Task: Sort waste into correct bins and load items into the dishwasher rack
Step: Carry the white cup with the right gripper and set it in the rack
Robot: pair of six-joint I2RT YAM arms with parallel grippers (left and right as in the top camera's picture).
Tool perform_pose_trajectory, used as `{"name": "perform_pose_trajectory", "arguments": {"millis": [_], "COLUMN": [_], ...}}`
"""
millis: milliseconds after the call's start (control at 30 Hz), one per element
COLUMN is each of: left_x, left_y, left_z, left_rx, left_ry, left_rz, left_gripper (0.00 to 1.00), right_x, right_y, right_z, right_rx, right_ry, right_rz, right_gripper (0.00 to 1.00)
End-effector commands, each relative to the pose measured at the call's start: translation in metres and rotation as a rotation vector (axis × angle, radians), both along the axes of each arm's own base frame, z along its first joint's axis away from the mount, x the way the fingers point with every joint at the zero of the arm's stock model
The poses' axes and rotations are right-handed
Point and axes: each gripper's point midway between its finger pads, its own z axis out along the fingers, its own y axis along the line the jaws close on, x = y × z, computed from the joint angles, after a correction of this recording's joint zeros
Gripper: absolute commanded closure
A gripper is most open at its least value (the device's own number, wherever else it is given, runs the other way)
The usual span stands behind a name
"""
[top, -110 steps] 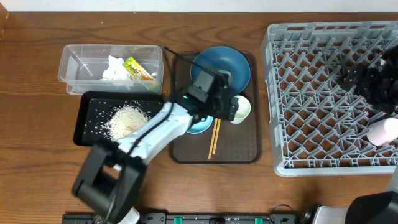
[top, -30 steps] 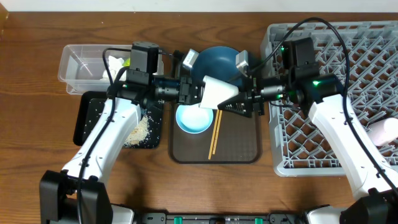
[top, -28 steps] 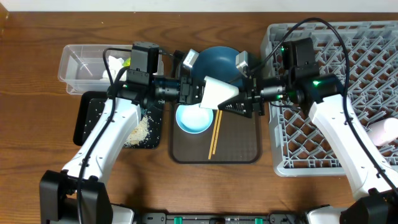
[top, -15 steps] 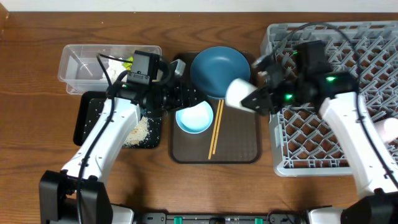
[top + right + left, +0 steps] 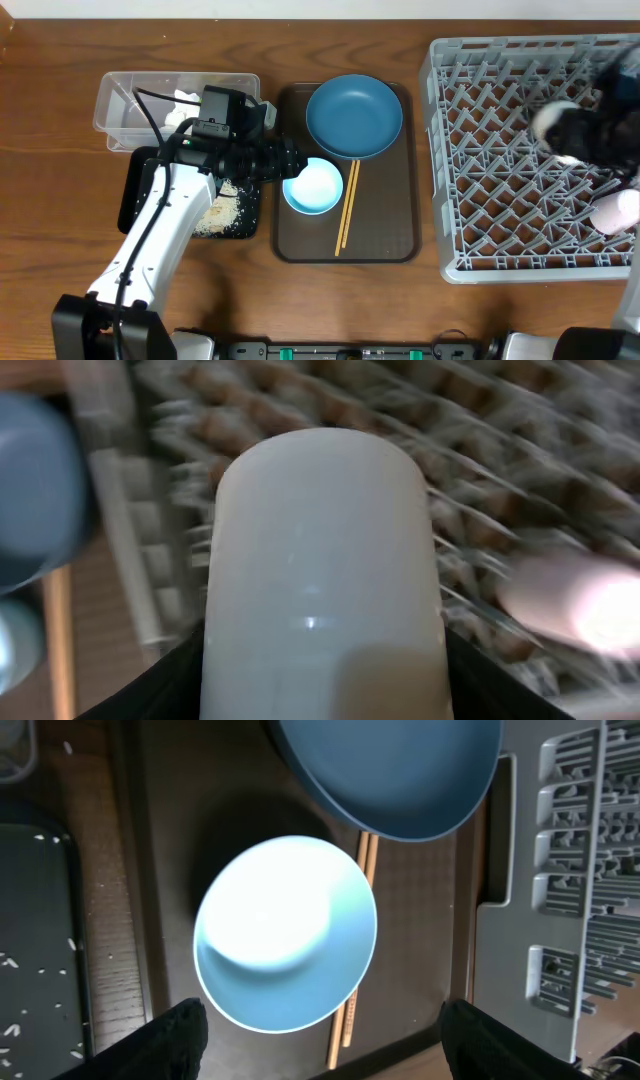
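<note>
We see a brown wooden worktop [image 5: 60, 250] and only a thin strip of white wall beyond it. At its right stands the grey rack [image 5: 500, 160], at the left the clear tub [image 5: 120, 110] with the black tray [image 5: 140, 190] just in front of it, and between the two groups the brown serving tray [image 5: 385, 225].

On the serving tray lie the dark blue plate [image 5: 354, 116], the light blue bowl [image 5: 313, 186] just beside it, and the chopsticks [image 5: 346, 205] alongside the bowl. The left fingers [image 5: 165, 1045] are spread wide and hold nothing. In the left wrist view the bowl sits between them and a little ahead, apart from both.

The right fingers [image 5: 170, 685] are clamped on the pale cup [image 5: 320, 570], one on each side of it, and we see it lengthwise, filling the middle of the right wrist view. From overhead that arm is only a dark smear over the rack's upper right part, with the cup a pale blur in it. A pink cup [image 5: 615, 212] lies in the rack by its right edge.

Only the overhead shows the heap of rice [image 5: 215, 205] in the black tray and a scrap of white tissue [image 5: 182, 98] in the tub, partly behind the left arm. The left wrist view catches only a few stray grains.
</note>
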Motion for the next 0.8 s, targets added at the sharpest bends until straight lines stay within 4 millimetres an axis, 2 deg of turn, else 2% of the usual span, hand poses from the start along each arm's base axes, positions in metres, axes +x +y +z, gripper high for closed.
{"name": "perform_pose_trajectory", "arguments": {"millis": [0,67,200,300,467,633,667,700,767], "left_x": [0.002,0.003,0.003,0.003,0.003,0.003,0.003,0.003,0.003], "left_y": [0.004,0.007,0.013,0.016,0.016,0.016,0.016,0.016,0.016], "left_z": [0.004,0.002,-0.001,-0.002,-0.002,-0.002,-0.002,-0.002,-0.002], "left_rx": [0.022,0.043,0.077,0.092,0.092,0.092,0.092,0.092,0.092], "left_ry": [-0.029,-0.031,-0.024,-0.023,-0.023,-0.023,-0.023,-0.023,-0.023], "left_rz": [-0.008,0.002,0.017,0.024,0.024,0.024,0.024,0.024,0.024], "left_gripper": [0.23,0.23,0.23,0.23,0.23,0.23,0.23,0.23,0.23], "right_x": [-0.016,-0.019,-0.027,-0.029,-0.024,-0.015,-0.014,-0.015,-0.016], "right_y": [-0.045,-0.058,-0.074,-0.082,-0.086,-0.085,-0.085,-0.085,-0.084], "right_z": [-0.007,-0.016,-0.037,-0.057,-0.091,-0.117,-0.122,-0.126,-0.13], "right_rx": [-0.062,-0.051,-0.024,0.003,0.047,0.099,0.104,0.108,0.116], "right_ry": [0.062,0.093,0.171,0.228,0.315,0.354,0.364,0.376,0.393], "right_rz": [-0.189,-0.226,-0.273,-0.293,-0.291,-0.279,-0.279,-0.278,-0.277], "right_gripper": [0.97,0.97,0.89,0.91,0.94,0.89,0.87,0.79,0.5]}}
